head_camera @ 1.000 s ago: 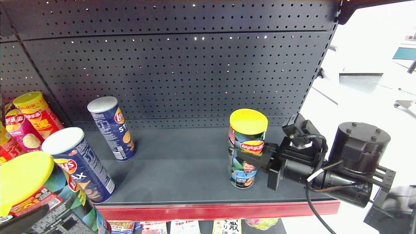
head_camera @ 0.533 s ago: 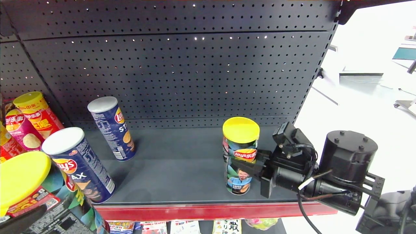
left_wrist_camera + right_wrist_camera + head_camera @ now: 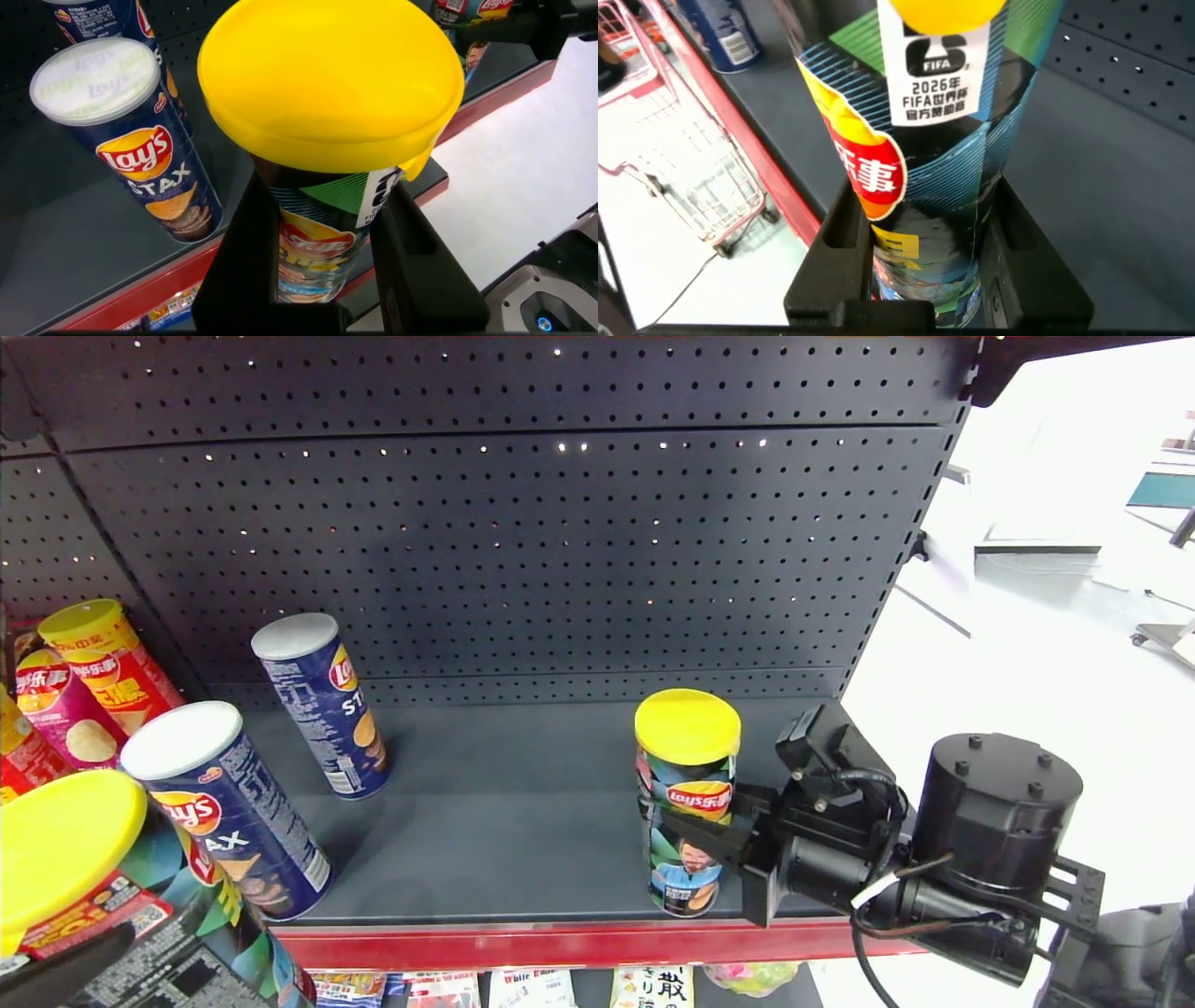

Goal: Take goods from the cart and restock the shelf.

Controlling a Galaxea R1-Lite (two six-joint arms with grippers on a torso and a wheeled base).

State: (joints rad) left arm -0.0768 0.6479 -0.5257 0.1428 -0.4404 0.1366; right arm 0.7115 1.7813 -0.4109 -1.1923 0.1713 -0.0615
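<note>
Right gripper point(image 3: 924, 266) jaws clamped on the lower body of a yellow-lidded chip can point(image 3: 686, 775), an upright cylinder at the shelf point(image 3: 523, 821) deck's front right; base contact can't be told. Left gripper point(image 3: 322, 257) jaws closed on a second can point(image 3: 327, 84), same yellow lid, off the shelf's front left. Rear blue can point(image 3: 322, 705) and front blue can point(image 3: 224, 812), white lids, stand left on deck. Perforated metal back panel point(image 3: 523, 551). Wire cart point(image 3: 691, 177) below.

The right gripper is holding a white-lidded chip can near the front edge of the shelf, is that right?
Not quite: the lid is yellow, not white, as the head view shows. The rest stands: the right gripper holds the chip can near the front edge of the shelf.
</note>
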